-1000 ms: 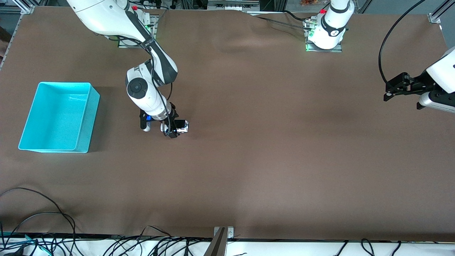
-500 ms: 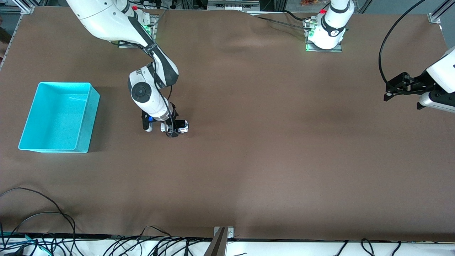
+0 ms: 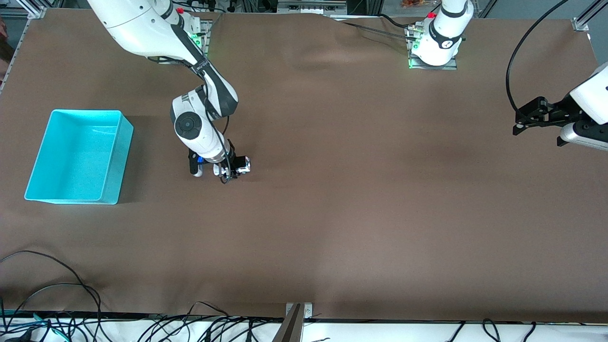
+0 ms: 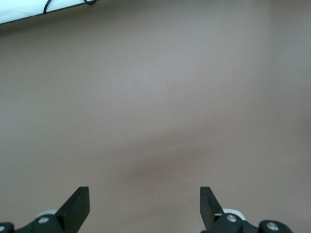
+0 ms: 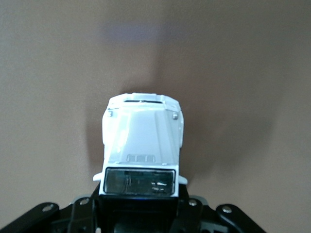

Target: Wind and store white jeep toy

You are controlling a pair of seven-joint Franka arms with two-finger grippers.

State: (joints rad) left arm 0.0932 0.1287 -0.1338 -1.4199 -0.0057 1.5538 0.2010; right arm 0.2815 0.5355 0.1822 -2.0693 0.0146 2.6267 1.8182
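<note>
Since winding needs a firm hold, right claw (image 3: 232, 172) sits clenched on the white jeep toy (image 5: 142, 145) beside the turquoise bin (image 3: 114, 156) (left claw (image 4: 145, 206) waits released, well apart).

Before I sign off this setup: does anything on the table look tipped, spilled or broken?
Nothing stands out. The white jeep toy sits upright in the shut right gripper; the turquoise bin stands level toward the right arm's end; the left gripper waits open.

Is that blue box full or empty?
Empty: the turquoise bin shows only its bare floor. The white jeep toy sits outside it on the table, in the right claw.
</note>
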